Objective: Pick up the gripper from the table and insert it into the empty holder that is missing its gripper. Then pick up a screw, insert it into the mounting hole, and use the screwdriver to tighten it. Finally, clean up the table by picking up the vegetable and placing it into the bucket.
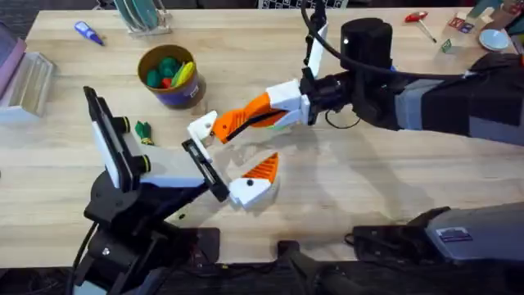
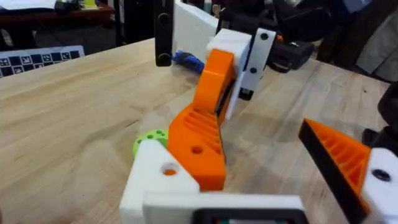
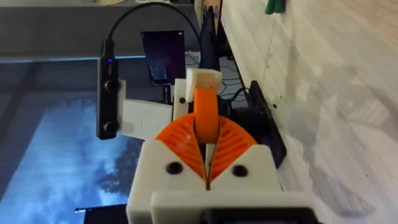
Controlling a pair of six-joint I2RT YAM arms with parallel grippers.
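Note:
The orange ribbed gripper [image 2: 198, 142] is pinched between my right gripper's [image 1: 236, 120] shut orange pads [image 3: 231, 144]. It rests against the empty holder [image 2: 157, 179], the white finger mount [image 1: 202, 128] of my left arm. My left gripper [image 1: 229, 157] stands wide open, and its other finger carries an orange wedge [image 1: 264, 168]. The dark-green vegetable [image 1: 144, 131] lies on the table beside the left arm. Behind it stands the bucket [image 1: 185, 95] with toy vegetables inside. A blue object [image 2: 186, 60] shows partly behind the right gripper; I cannot tell whether it is the screwdriver.
A lime-green disc [image 2: 148, 139] lies on the table under the two grippers. A small blue pen-like tool [image 1: 88, 33] lies at the back left, and a red-handled tool [image 1: 417, 18] at the back right. A clear box [image 1: 24, 82] sits at the left edge.

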